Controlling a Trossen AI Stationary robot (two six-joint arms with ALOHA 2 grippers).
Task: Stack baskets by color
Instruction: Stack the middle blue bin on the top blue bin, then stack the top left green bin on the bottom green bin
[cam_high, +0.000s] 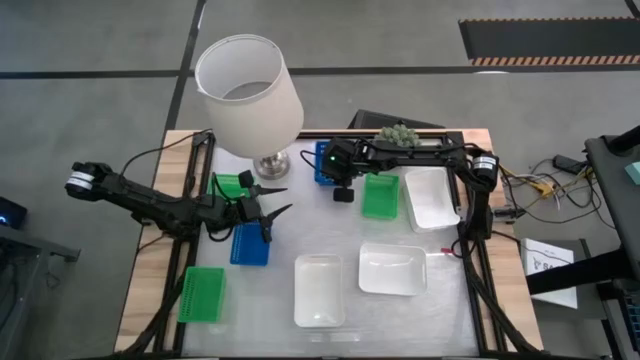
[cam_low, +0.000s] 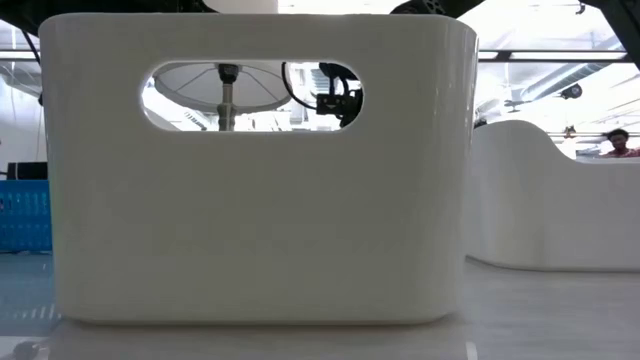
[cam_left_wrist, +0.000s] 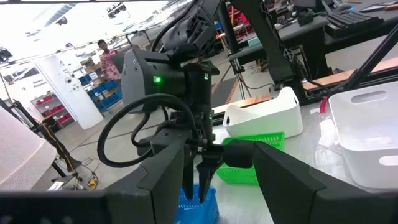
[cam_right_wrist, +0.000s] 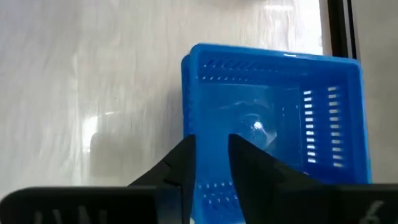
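My right gripper (cam_right_wrist: 211, 146) slants down over a blue basket (cam_right_wrist: 273, 118) that rests bottom down on the far middle of the table (cam_high: 322, 165). It is open. One finger stands outside the basket's side wall (cam_right_wrist: 186, 93) and the other inside it. My left gripper (cam_high: 285, 198) hangs level and open above the table's left half, with nothing between its fingers. Another blue basket (cam_high: 250, 243) lies just nearer than it. Green baskets (cam_high: 380, 195) lie at the near left (cam_high: 203, 293), behind my left arm (cam_high: 230, 183) and beside the right gripper. My right gripper has its fingers (cam_right_wrist: 245, 165) on either side of the blue basket's side wall near a corner, coming from above at a slant. Blue shows in the gap between them. I cannot tell whether either finger touches the wall. The basket sits flat on the table.
Three white baskets lie on the right and near part of the table (cam_high: 432, 197) (cam_high: 392, 268) (cam_high: 319, 290). The nearest one fills the low view (cam_low: 260, 170). A lamp with a white shade (cam_high: 250, 95) stands at the far left, a small plant (cam_high: 397, 133) at the far edge.
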